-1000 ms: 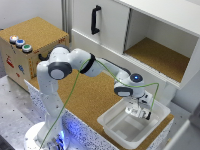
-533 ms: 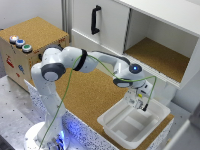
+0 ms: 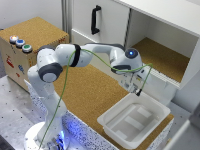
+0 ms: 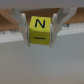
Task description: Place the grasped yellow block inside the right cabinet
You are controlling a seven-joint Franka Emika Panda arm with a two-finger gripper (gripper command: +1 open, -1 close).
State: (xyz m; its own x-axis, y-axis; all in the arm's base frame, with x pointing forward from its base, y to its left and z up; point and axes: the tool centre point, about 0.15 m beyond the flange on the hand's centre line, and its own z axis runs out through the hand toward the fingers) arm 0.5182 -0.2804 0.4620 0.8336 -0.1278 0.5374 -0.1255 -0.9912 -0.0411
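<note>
In the wrist view the yellow block [image 4: 40,29], marked with a black letter, is clamped between the two pale fingers [image 4: 23,26] of my gripper [image 4: 40,38]. In the exterior view my gripper [image 3: 141,86] hangs above the far rim of the white tray, just in front of the low front wall of the right cabinet [image 3: 161,59]. That cabinet stands open, showing its cork-brown floor. The block is too small to make out in the exterior view.
A white plastic tray [image 3: 112,121] sits below the gripper at the cork counter's near edge. To the exterior view's left of the open compartment is a white door with a black handle [image 3: 95,20]. A cork box with coloured buttons [image 3: 20,44] stands far left.
The gripper has risen from low over the tray, still holding the block, and has drifted slightly toward the cabinet front.
</note>
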